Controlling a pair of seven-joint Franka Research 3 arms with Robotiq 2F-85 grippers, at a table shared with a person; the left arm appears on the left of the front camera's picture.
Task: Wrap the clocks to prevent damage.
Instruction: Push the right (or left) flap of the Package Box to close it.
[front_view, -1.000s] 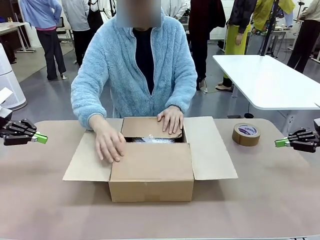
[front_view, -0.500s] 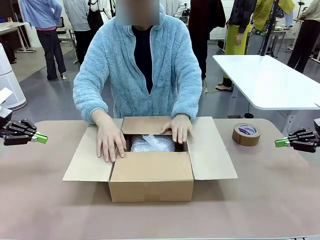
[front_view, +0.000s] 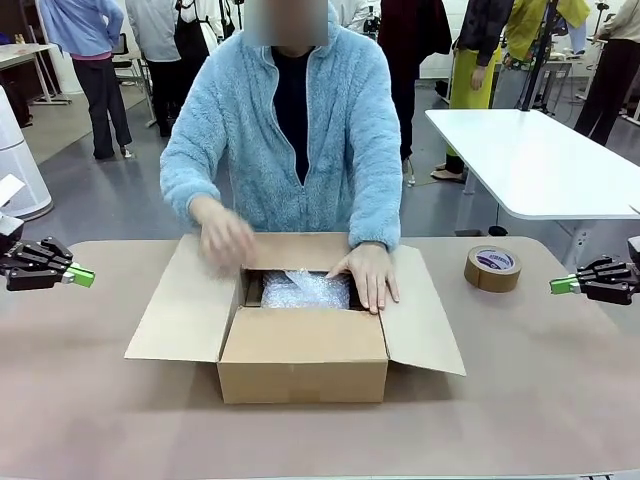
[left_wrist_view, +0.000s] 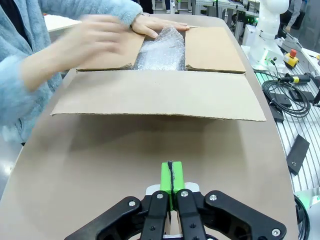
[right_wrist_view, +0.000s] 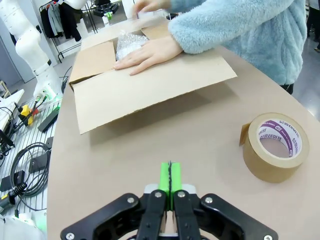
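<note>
Inside the cardboard box (front_view: 303, 365): clocks (front_view: 305, 290) bundled

Front view: the clocks, one bubble-wrap bundle, lie in the box, long axis seemingly side to side.
Left wrist view: left hand (left_wrist_view: 171, 175) pinched shut, empty. The bundle looks soft, light and slippery, probably best cradled by its broad sides.
Right wrist view: right hand (right_wrist_view: 170, 175) likewise closed, empty.

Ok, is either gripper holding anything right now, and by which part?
Neither. The left gripper and right gripper are shut and empty, well clear of the cardboard box where the bubble-wrap bundle lies.
</note>
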